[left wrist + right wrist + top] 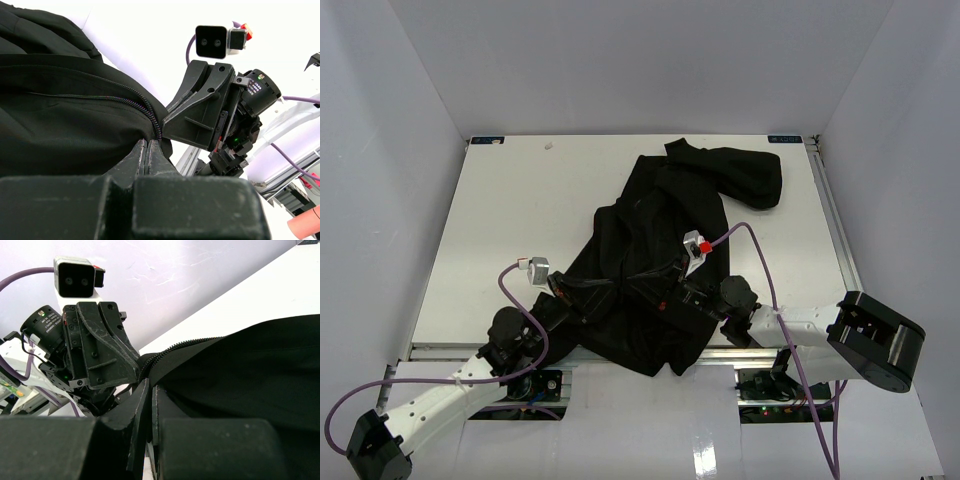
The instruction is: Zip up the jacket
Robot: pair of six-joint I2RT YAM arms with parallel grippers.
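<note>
Item: jacket (650, 250), black and crumpled, lying at the middle of the white table (500, 220). Its near hem reaches over the table's near edge between the two arm bases.
Left gripper (148, 143): jaws together, pinched on jacket fabric just below the near end of the zipper (100, 97).
Right gripper (148, 386): jaws together, clamped on the jacket edge beside the zipper teeth.
Spacing: the two grippers face each other, close together, over the jacket's near part.
Top view only: shows the whole garment, with a bunched mass at the far right. Both arms reach in from the near corners. The fingertips are lost against the black cloth.
Left wrist view only: a line of zipper teeth curves down to the pinched spot. The right gripper's black body stands just beyond it, with its wrist camera above.
Right wrist view only: the teeth run along a raised fold towards the fingers. The left gripper's body sits just beside that fold.
Zipper slider: cannot tell in any view.
</note>
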